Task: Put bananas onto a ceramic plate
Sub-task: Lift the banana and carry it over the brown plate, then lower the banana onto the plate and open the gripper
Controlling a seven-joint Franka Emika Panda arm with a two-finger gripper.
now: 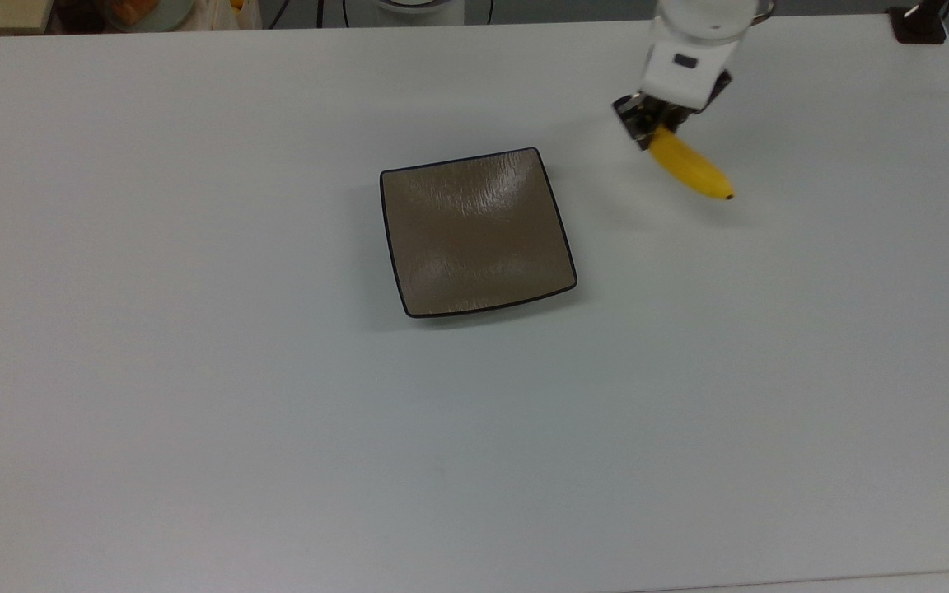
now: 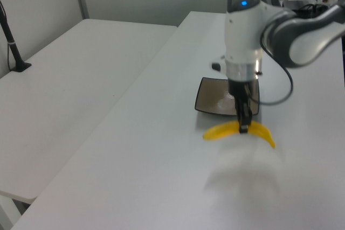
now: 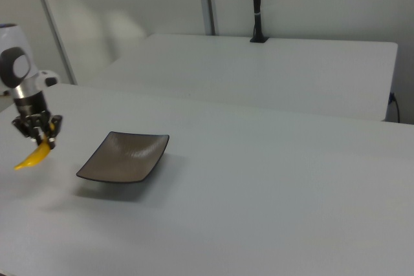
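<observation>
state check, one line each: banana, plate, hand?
banana: held near its middle by the hand, lifted off the table, not on the plate
ceramic plate: flat on the table, nothing on it
hand: shut on the banana, beside the plate on the top view's right

The white table (image 1: 194, 428) lay bare around the ceramic plate (image 1: 474, 235), so a gripper could have come at the plate from any side. Between the plate and the gripper (image 1: 654, 123) there was only open tabletop. The banana (image 1: 689, 171) hung in the clamped fingers above the table (its shadow fell apart from it in the left view), off the plate's corner in the top view's upper right. Clutter stood beyond the table's far edge, well apart from the plate.
</observation>
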